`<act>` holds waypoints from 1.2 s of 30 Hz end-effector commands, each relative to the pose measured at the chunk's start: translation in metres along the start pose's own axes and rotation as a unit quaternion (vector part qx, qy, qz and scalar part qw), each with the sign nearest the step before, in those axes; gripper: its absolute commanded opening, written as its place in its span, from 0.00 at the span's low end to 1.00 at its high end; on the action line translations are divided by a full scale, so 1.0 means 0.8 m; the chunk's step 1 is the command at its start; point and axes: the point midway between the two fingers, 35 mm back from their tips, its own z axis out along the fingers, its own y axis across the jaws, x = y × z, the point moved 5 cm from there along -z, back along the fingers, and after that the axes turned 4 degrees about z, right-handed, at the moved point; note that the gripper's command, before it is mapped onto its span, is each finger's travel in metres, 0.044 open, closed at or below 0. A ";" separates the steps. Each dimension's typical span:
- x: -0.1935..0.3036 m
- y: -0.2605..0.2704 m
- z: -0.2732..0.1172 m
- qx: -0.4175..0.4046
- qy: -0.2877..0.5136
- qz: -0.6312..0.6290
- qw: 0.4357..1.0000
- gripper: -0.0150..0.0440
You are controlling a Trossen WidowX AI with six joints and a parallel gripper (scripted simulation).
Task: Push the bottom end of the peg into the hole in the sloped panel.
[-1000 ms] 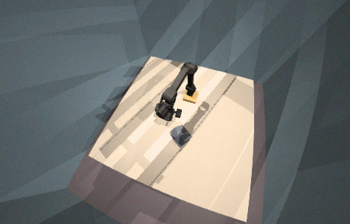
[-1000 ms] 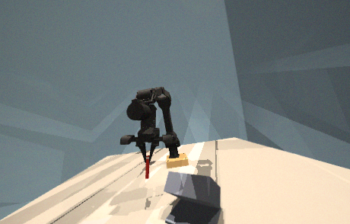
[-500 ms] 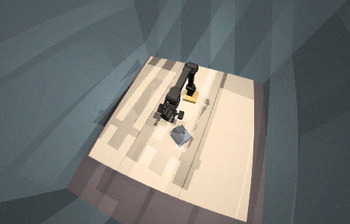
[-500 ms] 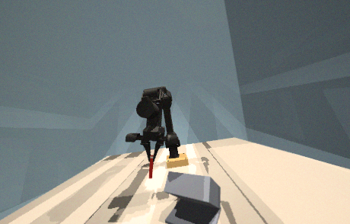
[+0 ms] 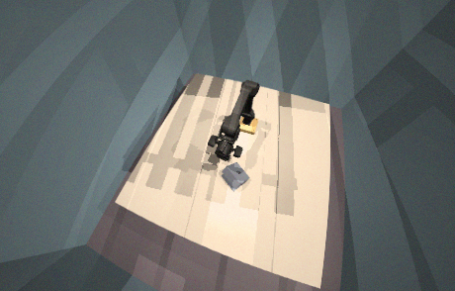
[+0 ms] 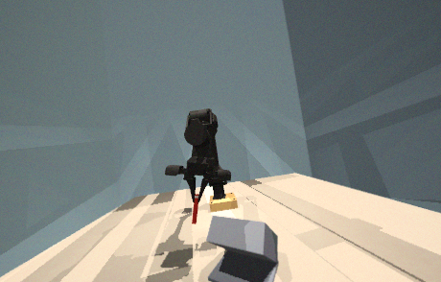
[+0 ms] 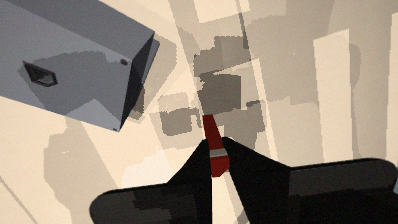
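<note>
My gripper (image 6: 197,197) (image 7: 214,143) is shut on the red peg (image 6: 195,213) (image 7: 213,134), near its top by a grey band. The peg hangs nearly upright, its lower end free above the table. In the top view the arm's wrist hides the fingertips and peg. The grey sloped panel (image 5: 231,178) (image 6: 237,232) (image 7: 95,90) stands beyond the gripper, at the upper left in the wrist view. Its hole (image 5: 238,172) (image 7: 44,76) is four-sided and dark, left of the peg in the wrist view. In the exterior view the hole's face is turned away. The peg is apart from the panel.
The arm's yellow base block (image 5: 249,128) (image 6: 223,204) is at the back of the pale table (image 5: 301,238) (image 6: 378,230). Broad shadows cross the table. The panel's nearer edge and corner (image 7: 120,129) lie to the left of the fingers in the wrist view.
</note>
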 end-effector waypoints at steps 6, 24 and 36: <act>0.000 0.013 -0.005 0.013 -0.012 0.017 1.000 0.25; 0.001 0.042 -0.014 0.031 -0.039 0.053 0.997 0.25; 0.002 0.061 -0.021 0.040 -0.059 0.078 0.994 0.25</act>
